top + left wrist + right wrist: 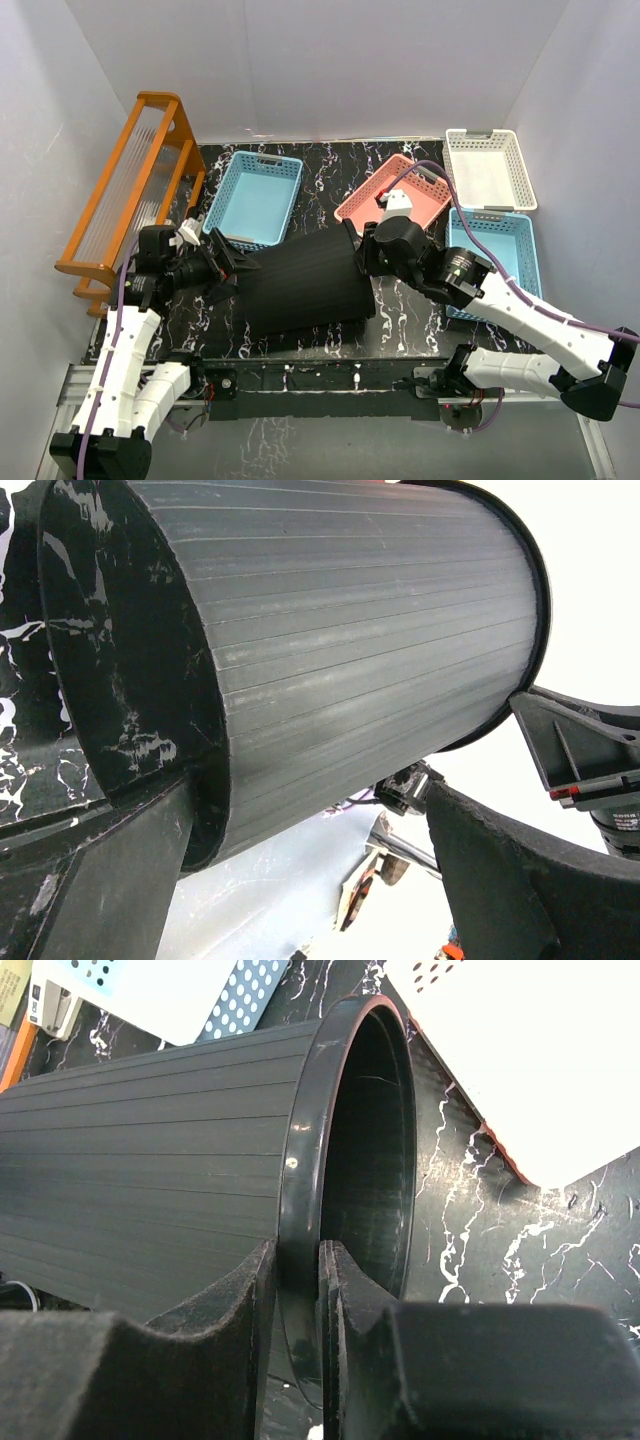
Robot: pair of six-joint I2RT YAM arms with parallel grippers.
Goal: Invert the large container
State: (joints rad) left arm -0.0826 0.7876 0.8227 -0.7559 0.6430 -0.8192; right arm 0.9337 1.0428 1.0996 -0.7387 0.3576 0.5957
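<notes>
The large container [305,285], a black ribbed bucket, lies on its side on the black marbled table [410,320], base to the left and open rim to the right. My right gripper [362,256] is shut on the rim: in the right wrist view one finger sits outside the wall [150,1160] and the other inside the mouth, gripper [298,1252]. My left gripper [232,270] stands open at the container's base. In the left wrist view the base edge of the container [350,660] lies between its wide-spread fingers, gripper [300,815].
A blue basket [255,198] lies behind the container. A pink basket [372,205], a white basket [490,168] and a second blue basket [500,250] lie at the right. An orange wooden rack [130,190] stands along the left wall.
</notes>
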